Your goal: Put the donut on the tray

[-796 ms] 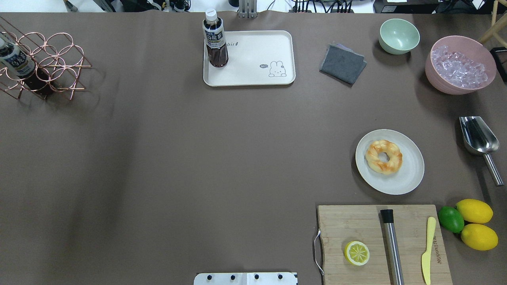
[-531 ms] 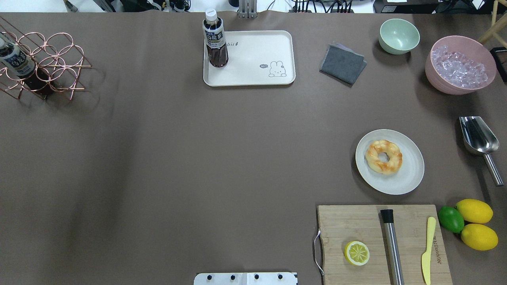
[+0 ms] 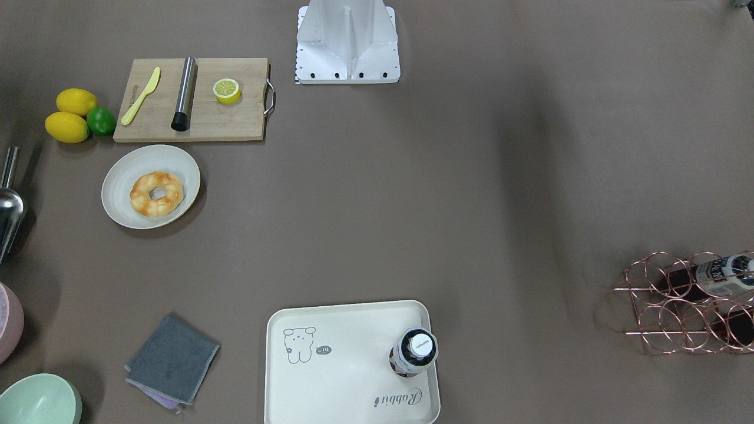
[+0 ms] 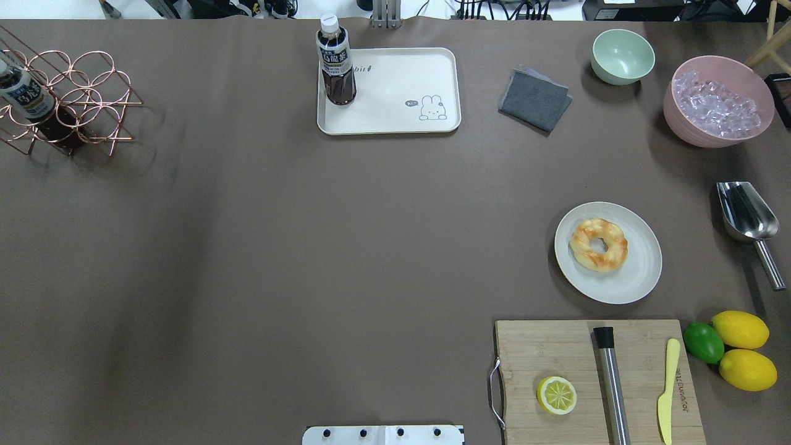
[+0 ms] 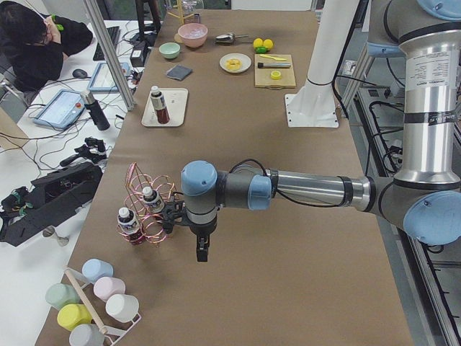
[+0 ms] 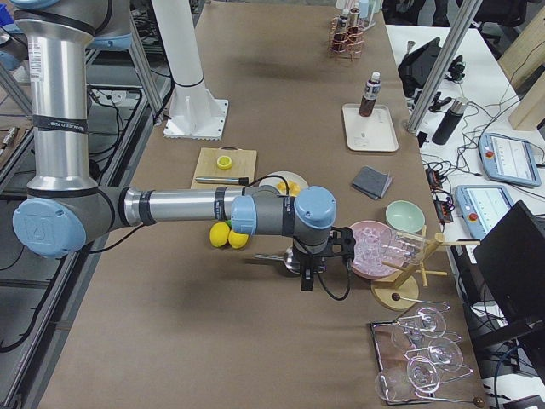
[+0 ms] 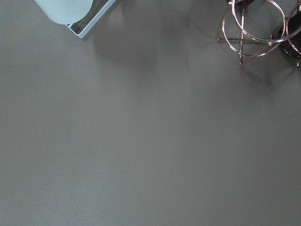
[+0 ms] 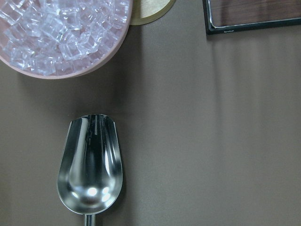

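the donut (image 4: 598, 244) lies flat in a round cream plate (image 4: 639, 278) toward the robot's right end of the worktop (image 4: 309, 247), a little off the plate's middle. it is well apart from the tray (image 4: 395, 114), which sits at the middle of the edge away from the robot. the tray holds one upright bottle (image 4: 336, 62) of dark drink with a white cap, standing in the corner nearer the robot's left; the rest of its floor is bare.

in the far corner at the robot's right end, a pink bowl (image 4: 680, 127) is filled with clear ice cubes (image 4: 717, 105). a pale green bowl (image 4: 622, 55) stands beside it with nothing in it, and a steel scoop (image 4: 744, 213) lies near the right end's edge. at the robot's left end a copper wire rack (image 4: 93, 93) carries two more bottles standing in its rings. a cutting board (image 4: 544, 352) at the robot's own edge bears a lemon half (image 4: 557, 395), a metal tube (image 4: 612, 383) and a yellow knife (image 4: 667, 395).

the tray is printed with a grey bear drawing and the script "rabbit" (image 3: 399, 398). the bottles wear dark labels with white characters too small to read, and so is the word on the knife.

the left hand (image 5: 204, 252) hangs over the worktop beside the wire rack, and the right hand (image 6: 306, 281) hangs over the scoop next to the pink bowl. for either one, i cannot tell whether it is released or clenched.
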{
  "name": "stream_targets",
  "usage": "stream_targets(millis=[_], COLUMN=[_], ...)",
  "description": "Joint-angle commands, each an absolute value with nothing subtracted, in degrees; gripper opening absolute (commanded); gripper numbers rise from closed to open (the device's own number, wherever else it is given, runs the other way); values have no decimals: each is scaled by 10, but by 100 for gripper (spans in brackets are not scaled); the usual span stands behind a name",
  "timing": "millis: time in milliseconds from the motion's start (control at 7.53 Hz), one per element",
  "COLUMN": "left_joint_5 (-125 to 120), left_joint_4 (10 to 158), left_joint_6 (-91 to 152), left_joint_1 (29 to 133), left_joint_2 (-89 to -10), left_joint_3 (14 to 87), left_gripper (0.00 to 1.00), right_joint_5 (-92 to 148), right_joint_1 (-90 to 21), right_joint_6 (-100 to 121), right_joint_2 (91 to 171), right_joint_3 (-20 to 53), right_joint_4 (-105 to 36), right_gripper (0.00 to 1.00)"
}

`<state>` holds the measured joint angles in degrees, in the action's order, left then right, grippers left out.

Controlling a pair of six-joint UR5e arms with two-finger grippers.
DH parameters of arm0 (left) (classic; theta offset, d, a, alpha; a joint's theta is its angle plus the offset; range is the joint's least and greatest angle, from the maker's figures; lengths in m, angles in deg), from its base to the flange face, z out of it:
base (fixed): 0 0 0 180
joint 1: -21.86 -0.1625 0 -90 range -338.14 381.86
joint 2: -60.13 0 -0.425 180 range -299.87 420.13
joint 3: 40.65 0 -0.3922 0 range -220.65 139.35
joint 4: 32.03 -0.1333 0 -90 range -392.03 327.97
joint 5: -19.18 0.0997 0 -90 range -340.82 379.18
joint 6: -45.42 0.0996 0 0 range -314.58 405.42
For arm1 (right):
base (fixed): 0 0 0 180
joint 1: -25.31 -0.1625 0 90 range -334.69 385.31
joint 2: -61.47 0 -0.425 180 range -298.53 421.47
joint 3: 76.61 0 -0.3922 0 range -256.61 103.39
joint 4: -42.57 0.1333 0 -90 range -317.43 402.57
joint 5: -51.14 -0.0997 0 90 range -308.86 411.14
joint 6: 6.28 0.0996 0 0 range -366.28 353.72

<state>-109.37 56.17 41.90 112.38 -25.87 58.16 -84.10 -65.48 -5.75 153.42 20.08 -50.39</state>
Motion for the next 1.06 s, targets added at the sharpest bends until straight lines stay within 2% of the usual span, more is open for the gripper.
stream_targets(millis=[0, 929], left_joint_5=[-1093, -1094], left_joint_4=[559, 558], left_joint_6=[419, 419], left_joint_1=[1124, 1124], left_joint_2=[-257, -257], left_joint_3=[589, 583], left_gripper=[98, 98], right_joint_5=[-838, -840], right_joint_1=[-655, -656], right_joint_6=[-57, -57], right_joint_2=[1535, 1535], right_joint_3=[204, 211], right_joint_4=[-503, -503], right_gripper=[100, 100])
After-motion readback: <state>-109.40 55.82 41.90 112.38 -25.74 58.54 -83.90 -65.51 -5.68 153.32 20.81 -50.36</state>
